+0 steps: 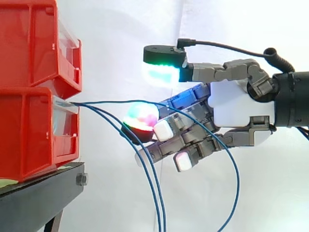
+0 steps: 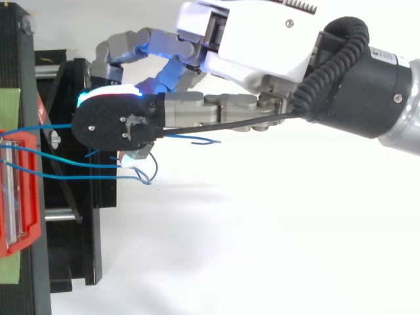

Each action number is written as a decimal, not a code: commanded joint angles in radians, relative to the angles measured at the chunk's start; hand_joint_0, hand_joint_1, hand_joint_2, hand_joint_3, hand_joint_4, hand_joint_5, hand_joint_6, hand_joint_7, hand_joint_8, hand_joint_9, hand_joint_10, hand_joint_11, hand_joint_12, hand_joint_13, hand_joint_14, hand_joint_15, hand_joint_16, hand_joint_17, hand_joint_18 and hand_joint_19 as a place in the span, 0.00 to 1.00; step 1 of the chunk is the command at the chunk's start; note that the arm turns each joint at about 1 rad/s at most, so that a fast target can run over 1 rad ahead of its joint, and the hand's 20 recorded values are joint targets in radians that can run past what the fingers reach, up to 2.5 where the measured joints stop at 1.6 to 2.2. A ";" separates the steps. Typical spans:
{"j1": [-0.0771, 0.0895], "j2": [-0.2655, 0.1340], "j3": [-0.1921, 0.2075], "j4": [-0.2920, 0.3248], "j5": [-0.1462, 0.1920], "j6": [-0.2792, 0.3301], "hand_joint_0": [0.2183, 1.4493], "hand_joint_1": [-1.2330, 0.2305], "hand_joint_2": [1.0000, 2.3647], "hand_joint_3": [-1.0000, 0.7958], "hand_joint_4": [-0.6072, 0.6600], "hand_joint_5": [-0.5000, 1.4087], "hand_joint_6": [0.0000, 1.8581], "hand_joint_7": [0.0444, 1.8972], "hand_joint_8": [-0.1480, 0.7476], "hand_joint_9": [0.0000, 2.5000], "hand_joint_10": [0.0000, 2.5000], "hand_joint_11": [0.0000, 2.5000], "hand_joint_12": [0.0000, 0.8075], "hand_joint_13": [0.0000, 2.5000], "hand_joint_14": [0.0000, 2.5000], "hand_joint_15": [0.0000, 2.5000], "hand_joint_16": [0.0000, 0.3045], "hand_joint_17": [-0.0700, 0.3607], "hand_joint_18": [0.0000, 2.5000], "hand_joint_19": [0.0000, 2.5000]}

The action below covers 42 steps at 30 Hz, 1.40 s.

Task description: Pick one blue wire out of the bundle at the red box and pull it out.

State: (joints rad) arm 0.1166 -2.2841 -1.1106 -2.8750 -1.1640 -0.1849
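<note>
Blue wires (image 1: pixel 154 193) hang before white curtain (image 1: pixel 120 29), beside stand (image 1: pixel 38 198).

No legible text, number or sign on red bins (image 1: pixel 34 125), stand (image 1: pixel 38 198), hand (image 1: pixel 231 104), blue wire (image 1: pixel 96 102).

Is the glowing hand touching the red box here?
Apart. The side view shows white curtain between the hand and the red box; only the blue wires span that gap.

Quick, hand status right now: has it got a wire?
Hand: cannot tell. It sits among the blue wires beside the red box; one wire crosses it, but no grip is clear.
</note>
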 commanded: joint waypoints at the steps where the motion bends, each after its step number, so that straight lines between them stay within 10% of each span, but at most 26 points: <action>1: 0.000 0.000 0.000 0.000 0.000 0.001 0.24 0.50 0.01 0.41 0.82 0.28 0.27 0.62 0.59 0.48 0.00 0.06 0.55 0.30 0.00 0.08 0.21 0.50 0.39 0.20; 6: 0.000 0.000 0.000 -0.001 0.000 0.001 0.25 0.39 0.01 0.43 0.72 0.27 0.27 0.80 0.62 0.47 0.00 0.12 0.56 0.30 0.00 0.09 0.21 0.50 0.39 0.20; 28: 0.005 0.000 0.000 -0.003 -0.002 -0.004 0.29 0.31 0.02 0.51 0.68 0.24 0.43 0.66 0.63 0.44 0.00 0.16 0.56 0.29 0.00 0.09 0.20 0.48 0.38 0.19; 42: 0.011 0.060 -0.002 -0.211 -0.003 -0.004 0.29 0.29 0.02 0.53 0.69 0.23 0.44 0.69 0.62 0.45 0.01 0.20 0.55 0.28 0.00 0.10 0.20 0.48 0.38 0.19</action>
State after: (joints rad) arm 0.1266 -2.2417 -1.1116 -3.0464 -1.1708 -0.1876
